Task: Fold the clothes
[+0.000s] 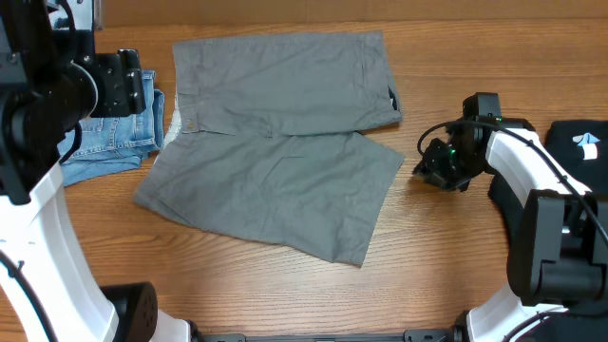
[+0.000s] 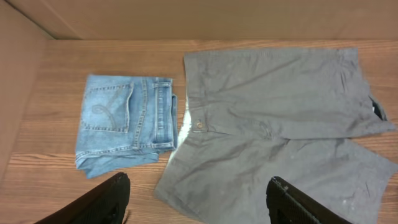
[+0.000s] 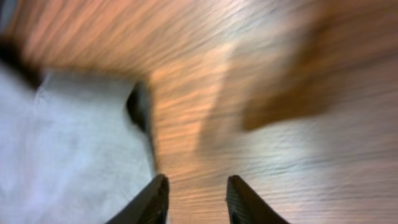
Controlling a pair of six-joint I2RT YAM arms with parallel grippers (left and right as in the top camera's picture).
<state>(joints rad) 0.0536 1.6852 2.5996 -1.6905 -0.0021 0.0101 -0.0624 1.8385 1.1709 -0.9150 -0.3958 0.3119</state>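
Note:
The clothes, grey shorts (image 1: 275,142), lie spread flat mid-table with the buttoned waistband (image 2: 199,124) to the left and both legs pointing right, the near leg angled toward the front edge. My left gripper (image 1: 119,81) hangs high over the back left; in its wrist view the left gripper (image 2: 198,180) is open wide, empty, above the shorts (image 2: 273,112). My right gripper (image 1: 425,167) hovers low just off the shorts' right hem. In the blurred right wrist view the right gripper (image 3: 198,186) is open over bare wood, grey cloth (image 3: 68,137) to its left.
Folded blue denim shorts (image 1: 114,138) lie left of the grey waistband, also in the left wrist view (image 2: 124,121). A black object (image 1: 579,142) sits at the far right edge. A brown cardboard wall (image 2: 217,15) bounds the back of the table.

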